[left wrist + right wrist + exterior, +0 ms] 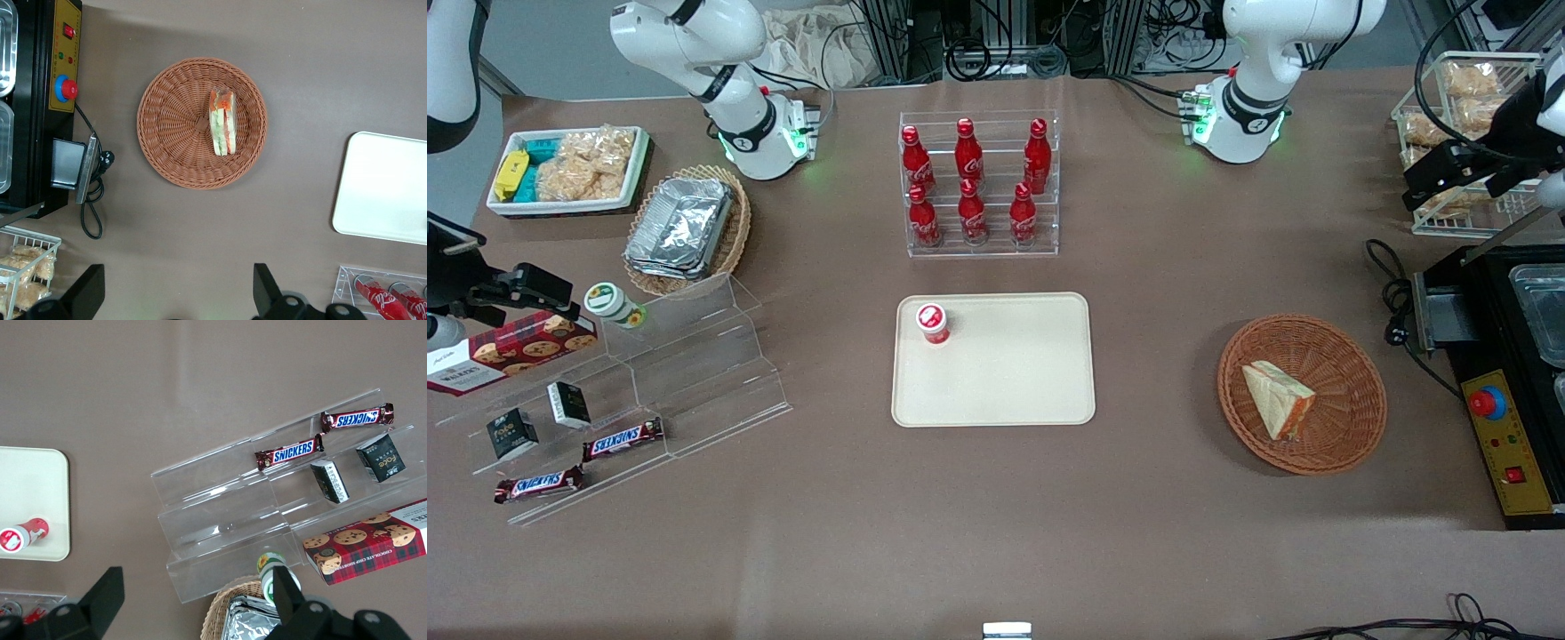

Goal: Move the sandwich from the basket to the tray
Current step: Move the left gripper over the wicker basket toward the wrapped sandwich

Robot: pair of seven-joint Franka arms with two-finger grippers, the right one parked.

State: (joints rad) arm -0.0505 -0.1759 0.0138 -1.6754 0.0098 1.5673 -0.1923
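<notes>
Triangular pale-bread sandwich [1279,400] with orange-red filling lying in the round brown wicker basket [1352,373], well apart from the flat cream-beige plastic tray [1014,373]. Left gripper [175,293] parked high toward the working arm's end of the table, fingers spread wide, holding nothing. Red-capped little bottle [933,323] standing on the tray. Readable stuff: two Snickers bars [288,451], red Coca-Cola bottles [971,178] in a clear rack.

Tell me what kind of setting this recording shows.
Likely a lab mock-up of a snack shop: a rack of cola bottles, a stepped display of chocolate bars, and cabling. The gripper hangs open off to the side of the sandwich in its basket.
</notes>
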